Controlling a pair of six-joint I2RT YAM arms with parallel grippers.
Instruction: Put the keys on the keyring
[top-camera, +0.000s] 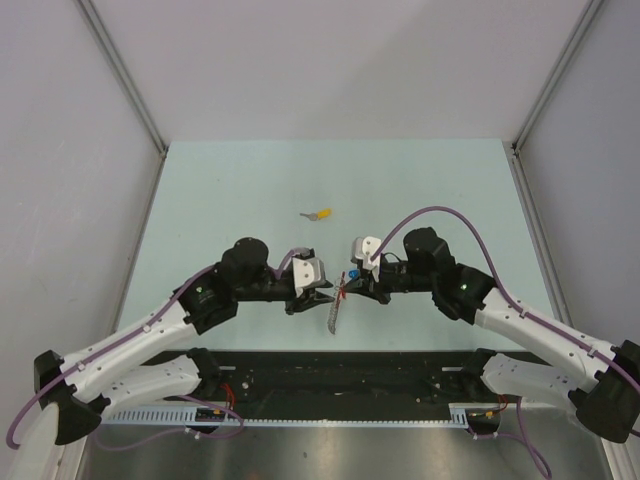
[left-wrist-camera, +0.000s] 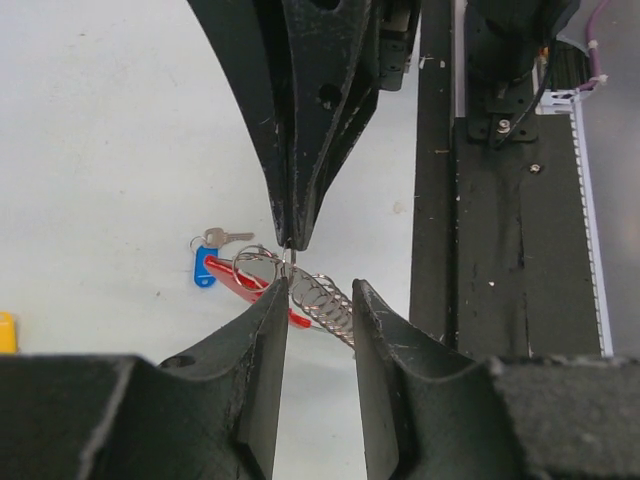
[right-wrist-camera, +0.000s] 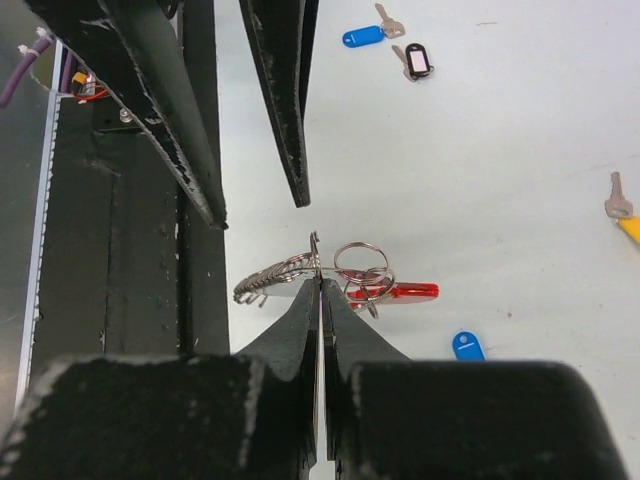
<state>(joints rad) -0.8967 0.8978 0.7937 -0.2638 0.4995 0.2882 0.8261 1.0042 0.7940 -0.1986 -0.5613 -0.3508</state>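
Around the keyring both grippers are gathered. Its wire loop is pinched by the right gripper, whose fingers are pressed together on it. The left gripper is held at the keyring's chain, fingers spread to either side. A blue key is seen just beside the keyring's red tag, and the yellow key is seen well beyond the keyring.

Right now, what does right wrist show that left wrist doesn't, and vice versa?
Only right wrist: a black loop tag and a second blue key lying beyond the left gripper. Only left wrist: the silver blade of the blue key next to the keyring; right wrist catches just a blue cap there. Both: right gripper shut on the keyring, left gripper open, yellow key at the frame edge.
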